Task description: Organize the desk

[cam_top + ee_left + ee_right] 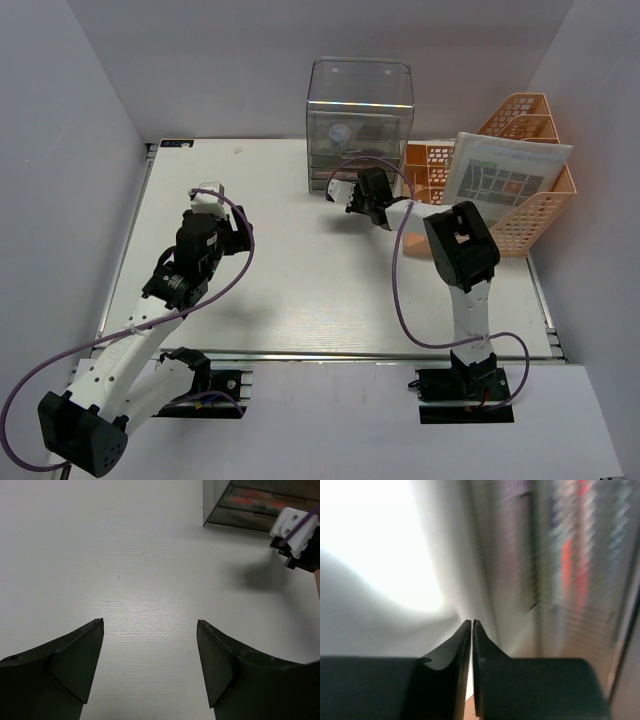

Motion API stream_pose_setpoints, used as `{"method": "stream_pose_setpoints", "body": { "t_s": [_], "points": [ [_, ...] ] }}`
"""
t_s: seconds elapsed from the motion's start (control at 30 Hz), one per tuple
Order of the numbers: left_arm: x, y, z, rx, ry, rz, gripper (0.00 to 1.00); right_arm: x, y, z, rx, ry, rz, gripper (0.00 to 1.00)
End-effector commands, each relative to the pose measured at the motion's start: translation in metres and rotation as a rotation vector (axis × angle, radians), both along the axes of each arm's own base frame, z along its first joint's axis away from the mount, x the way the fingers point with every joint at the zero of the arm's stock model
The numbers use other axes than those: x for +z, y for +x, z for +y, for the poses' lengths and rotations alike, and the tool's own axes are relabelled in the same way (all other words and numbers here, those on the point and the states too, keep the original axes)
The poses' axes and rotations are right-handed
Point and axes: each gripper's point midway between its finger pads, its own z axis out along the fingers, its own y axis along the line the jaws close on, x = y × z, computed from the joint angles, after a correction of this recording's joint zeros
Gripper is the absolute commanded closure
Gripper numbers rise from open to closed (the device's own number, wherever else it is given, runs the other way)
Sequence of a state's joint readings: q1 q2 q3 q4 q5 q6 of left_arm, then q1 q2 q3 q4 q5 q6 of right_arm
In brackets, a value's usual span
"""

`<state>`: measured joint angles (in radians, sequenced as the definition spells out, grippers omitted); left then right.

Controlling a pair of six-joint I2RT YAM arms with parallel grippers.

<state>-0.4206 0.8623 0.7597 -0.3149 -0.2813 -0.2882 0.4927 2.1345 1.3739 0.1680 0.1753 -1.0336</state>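
Observation:
The desk [330,290] is a white tabletop with a metal rail along its front edge. My left gripper [228,222] hangs over its left half. In the left wrist view this gripper [150,622] is open, with only bare white desk [125,555] between the fingers. My right gripper [350,200] is at the back of the desk, just in front of the clear drawer box [360,120]. The right wrist view is blurred; there the right gripper [472,622] has its jaws together with nothing between them that I can see.
An orange mesh tray rack [520,200] stands at the back right with a printed sheet [505,170] leaning in it. The drawer box's lower edge [260,505] shows at the top right of the left wrist view. Grey walls close in both sides and the back.

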Motion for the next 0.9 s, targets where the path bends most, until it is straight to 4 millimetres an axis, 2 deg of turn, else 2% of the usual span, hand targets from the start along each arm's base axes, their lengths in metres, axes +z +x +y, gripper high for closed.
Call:
{"method": "stream_pose_setpoints", "body": {
  "t_s": [0.0,0.03,0.07,0.1,0.13,0.17,0.2,0.23,0.27,0.3,0.33,0.37,0.4,0.43,0.5,0.53,0.57,0.6,0.63,0.67,0.7,0.73,0.77,0.8,0.87],
  "points": [
    [-0.004,-0.001,0.004,0.009,0.014,0.001,0.15,0.044,-0.033,0.027,0.156,0.186,0.054,0.88],
    [-0.001,-0.001,0.003,0.006,0.011,-0.005,0.15,0.063,-0.047,0.033,0.188,0.234,0.073,0.87],
    [0.0,-0.002,0.001,-0.004,0.007,-0.01,0.15,0.059,-0.072,0.041,0.249,0.283,0.162,0.84],
    [-0.001,-0.002,0.001,-0.009,0.005,-0.01,0.15,0.066,-0.088,0.044,0.28,0.319,0.211,0.76],
    [0.001,-0.003,0.0,-0.015,0.001,-0.02,0.15,0.092,-0.104,0.049,0.322,0.37,0.223,0.71],
    [0.002,-0.003,-0.001,-0.024,0.0,-0.025,0.15,0.093,-0.13,0.054,0.347,0.434,0.328,0.63],
    [0.004,-0.004,-0.004,-0.041,-0.008,-0.03,0.13,0.104,-0.141,0.054,0.354,0.476,0.351,0.39],
    [0.005,-0.006,-0.005,-0.053,-0.01,-0.039,0.12,0.131,-0.156,0.055,0.378,0.522,0.338,0.19],
    [0.008,-0.006,-0.007,-0.065,-0.014,-0.054,0.11,0.14,-0.168,0.054,0.35,0.585,0.381,0.11],
    [0.008,-0.007,-0.009,-0.084,-0.017,-0.057,0.03,0.147,-0.173,0.049,0.306,0.629,0.39,0.11],
    [0.01,-0.009,-0.009,-0.088,-0.022,-0.069,0.02,0.173,-0.178,0.043,0.263,0.688,0.354,0.11],
    [0.013,-0.01,-0.009,-0.09,-0.025,-0.084,0.02,0.183,-0.171,0.03,0.158,0.716,0.33,0.11],
    [0.014,-0.012,-0.009,-0.097,-0.027,-0.092,0.02,0.192,-0.177,0.023,0.077,0.761,0.365,0.11],
    [0.012,-0.014,-0.01,-0.109,-0.027,-0.098,0.02,0.209,-0.178,0.008,0.019,0.787,0.33,0.11],
    [0.019,-0.018,-0.013,-0.14,-0.037,-0.138,0.02,0.216,-0.178,-0.014,-0.131,0.807,0.301,0.11],
    [0.021,-0.02,-0.017,-0.164,-0.041,-0.147,0.02,0.219,-0.189,-0.026,-0.154,0.809,0.286,0.11],
    [0.02,-0.022,-0.022,-0.189,-0.037,-0.156,0.02,0.217,-0.191,-0.037,-0.197,0.803,0.257,0.11],
    [0.019,-0.023,-0.024,-0.201,-0.038,-0.15,0.02,0.227,-0.202,-0.045,-0.196,0.82,0.216,0.11],
    [0.018,-0.023,-0.027,-0.217,-0.045,-0.146,0.02,0.212,-0.208,-0.054,-0.231,0.803,0.206,0.11],
    [0.015,-0.023,-0.029,-0.228,-0.048,-0.14,0.02,0.209,-0.214,-0.058,-0.244,0.812,0.196,0.11],
    [0.013,-0.022,-0.031,-0.236,-0.048,-0.132,0.02,0.223,-0.225,-0.065,-0.237,0.854,0.151,0.11],
    [0.011,-0.022,-0.033,-0.243,-0.048,-0.125,0.02,0.214,-0.233,-0.069,-0.26,0.874,0.16,0.11],
    [0.01,-0.023,-0.036,-0.26,-0.053,-0.12,0.02,0.214,-0.238,-0.073,-0.277,0.89,0.146,0.11],
    [0.006,-0.022,-0.038,-0.27,-0.053,-0.104,0.02,0.226,-0.248,-0.078,-0.265,0.924,0.112,0.11],
    [0.001,-0.024,-0.043,-0.299,-0.05,-0.078,0.02,0.218,-0.256,-0.084,-0.305,0.934,0.131,0.11]
  ]
}}
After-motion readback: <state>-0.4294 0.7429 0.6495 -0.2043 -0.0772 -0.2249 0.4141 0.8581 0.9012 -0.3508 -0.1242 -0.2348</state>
